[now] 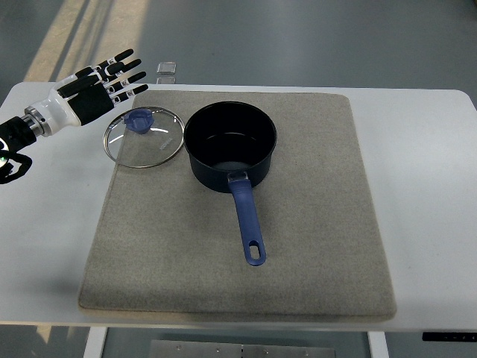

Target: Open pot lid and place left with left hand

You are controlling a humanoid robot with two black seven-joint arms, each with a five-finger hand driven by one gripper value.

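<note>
A dark blue pot (230,147) stands uncovered on the grey mat (313,224), its long blue handle (247,221) pointing toward me. Its glass lid (144,136), with a blue knob (139,121), lies flat just left of the pot at the mat's left edge. My left hand (112,80) hovers up and to the left of the lid, fingers spread and holding nothing, apart from the lid. The right arm does not show.
The mat lies on a white table (425,149). A small clear object (168,70) sits at the table's far edge, close to my left fingertips. Grey floor lies beyond the table.
</note>
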